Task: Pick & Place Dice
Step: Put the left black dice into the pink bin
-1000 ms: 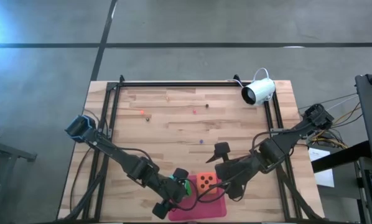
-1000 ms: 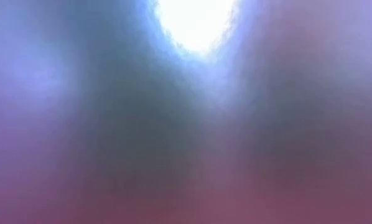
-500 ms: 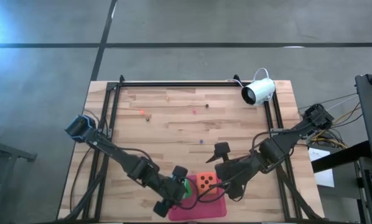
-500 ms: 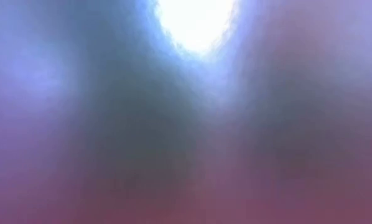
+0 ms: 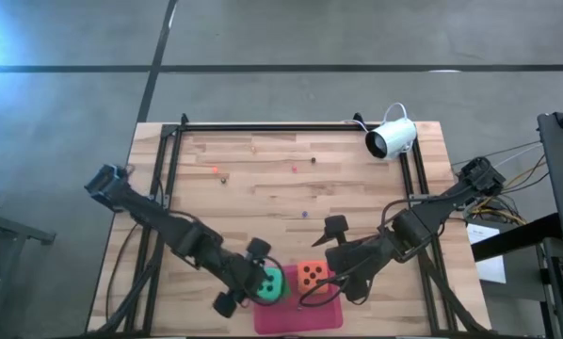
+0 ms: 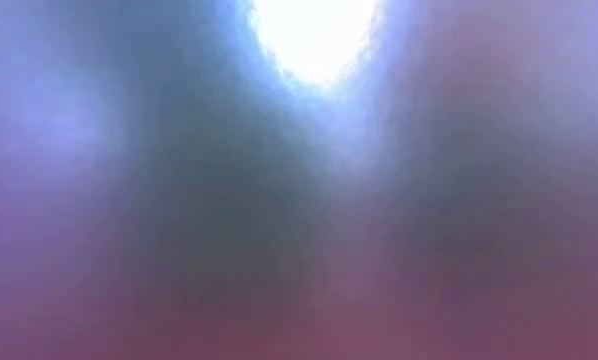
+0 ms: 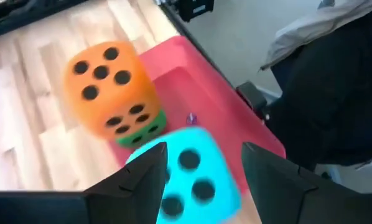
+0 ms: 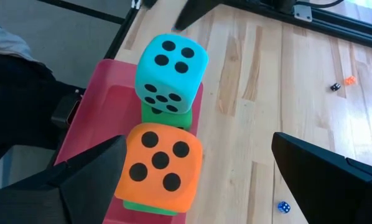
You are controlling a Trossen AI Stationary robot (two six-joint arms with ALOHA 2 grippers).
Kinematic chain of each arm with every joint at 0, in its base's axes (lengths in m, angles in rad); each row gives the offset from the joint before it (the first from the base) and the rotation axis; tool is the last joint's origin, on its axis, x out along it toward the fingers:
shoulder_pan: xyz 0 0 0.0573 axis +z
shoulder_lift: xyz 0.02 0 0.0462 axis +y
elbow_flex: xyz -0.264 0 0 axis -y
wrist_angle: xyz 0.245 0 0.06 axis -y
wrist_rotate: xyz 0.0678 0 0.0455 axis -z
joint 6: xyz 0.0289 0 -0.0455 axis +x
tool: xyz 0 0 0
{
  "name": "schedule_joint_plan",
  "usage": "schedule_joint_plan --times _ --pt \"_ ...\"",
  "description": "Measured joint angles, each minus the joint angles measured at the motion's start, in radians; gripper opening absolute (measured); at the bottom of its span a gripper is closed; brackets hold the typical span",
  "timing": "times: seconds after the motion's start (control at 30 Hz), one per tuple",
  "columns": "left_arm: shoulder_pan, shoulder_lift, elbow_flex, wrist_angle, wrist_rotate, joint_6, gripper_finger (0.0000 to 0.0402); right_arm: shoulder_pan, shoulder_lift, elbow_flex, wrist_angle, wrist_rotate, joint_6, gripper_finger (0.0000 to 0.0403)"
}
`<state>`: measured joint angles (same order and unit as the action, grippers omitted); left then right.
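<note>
The table (image 5: pixel 263 188) fills the middle of the high view, its black frame along the edges and a white camera (image 5: pixel 392 137) at the 1 o'clock corner. The left arm (image 5: pixel 168 231) reaches in from 9 o'clock, stretched long and low toward 6 o'clock, and the left gripper (image 5: pixel 249 281) sits at the mat's far-left corner with the teal die (image 5: pixel 271 283) right at its tips. In its wrist view the fingers (image 7: pixel 142 177) stand part-way apart on either side of that die (image 7: pixel 192 180) — whether they press it or have let go cannot be told. The right arm (image 5: pixel 423 221) comes from 3 o'clock, bent at the elbow, and the right gripper (image 5: pixel 335 254) hangs wide apart and empty just beside the orange die (image 5: pixel 310 275). The pink mat (image 5: pixel 305 311) lies at 6 o'clock on the table's edge. From above, only teal and orange tops show; the right wrist view adds that each sits on a green die — teal (image 8: pixel 170 71) on one green die (image 8: pixel 167 118), orange (image 8: pixel 160 165) on the other (image 8: pixel 150 208), two stacks of two, close together. The low view is a blur and gives nothing. Tiny dice (image 8: pixel 283 206) lie scattered on the wood.
</note>
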<state>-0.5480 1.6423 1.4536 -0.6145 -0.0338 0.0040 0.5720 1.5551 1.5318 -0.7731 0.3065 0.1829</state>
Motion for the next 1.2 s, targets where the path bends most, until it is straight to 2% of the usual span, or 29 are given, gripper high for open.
schedule_joint_plan --times 0.13,0.27,0.57,0.77,0.87,1.2 --pt "0.014 -0.067 -0.004 -0.097 -0.016 -0.002 0.0202 0.000 0.000 0.000 0.000 0.000 0.000 0.0400" --pt "0.031 -0.121 -0.057 -0.125 -0.099 -0.019 0.0197 0.000 0.000 0.000 0.000 0.000 0.000 0.0400" --pt "0.156 -0.300 -0.316 -0.119 -0.218 -0.174 0.0185 -0.001 0.000 0.000 0.000 0.008 -0.008 0.0400" --pt "0.350 -0.457 -0.505 -0.106 -0.251 -0.322 0.0177 -0.003 0.000 0.000 0.002 0.011 -0.018 0.0400" --pt "0.467 -0.514 -0.589 -0.106 -0.251 -0.347 0.0173 -0.003 0.000 0.000 0.003 0.011 -0.019 0.0400" --pt "0.872 -0.504 -0.741 -0.100 -0.205 -0.376 0.0170 -0.004 0.000 0.000 0.008 0.010 -0.019 0.0400"
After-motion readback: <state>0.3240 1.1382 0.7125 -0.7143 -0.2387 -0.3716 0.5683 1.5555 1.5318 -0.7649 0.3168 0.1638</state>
